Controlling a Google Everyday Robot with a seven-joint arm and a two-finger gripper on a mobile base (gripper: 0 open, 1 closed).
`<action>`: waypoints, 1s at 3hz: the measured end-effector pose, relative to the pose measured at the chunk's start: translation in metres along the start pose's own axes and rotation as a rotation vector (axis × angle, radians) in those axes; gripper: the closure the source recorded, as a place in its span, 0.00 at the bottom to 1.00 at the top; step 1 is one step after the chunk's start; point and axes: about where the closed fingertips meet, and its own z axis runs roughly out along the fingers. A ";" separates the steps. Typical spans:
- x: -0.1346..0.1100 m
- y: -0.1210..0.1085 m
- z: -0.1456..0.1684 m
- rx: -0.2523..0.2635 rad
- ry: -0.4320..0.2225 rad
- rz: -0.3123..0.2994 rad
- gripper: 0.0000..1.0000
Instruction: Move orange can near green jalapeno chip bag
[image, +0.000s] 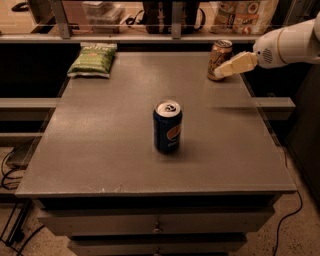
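The orange can (219, 55) stands upright at the far right of the grey table (100, 150). The green jalapeno chip bag (93, 60) lies flat at the far left corner, well apart from the can. My gripper (223, 71) reaches in from the right on a white arm (290, 46). Its cream tip lies across the lower right side of the orange can, at the can or just in front of it. I cannot tell whether it touches the can.
A dark blue can (167, 127) with a round logo stands upright in the middle of the table. A shelf with boxes and bags (245, 12) runs behind the table. Drawers (155, 227) sit under the front edge. Cables lie on the floor at the left and the right.
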 end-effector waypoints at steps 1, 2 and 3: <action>-0.001 -0.001 0.007 0.001 -0.007 0.016 0.00; -0.009 0.000 0.026 -0.008 -0.029 0.016 0.00; -0.013 -0.004 0.049 -0.019 -0.059 0.039 0.00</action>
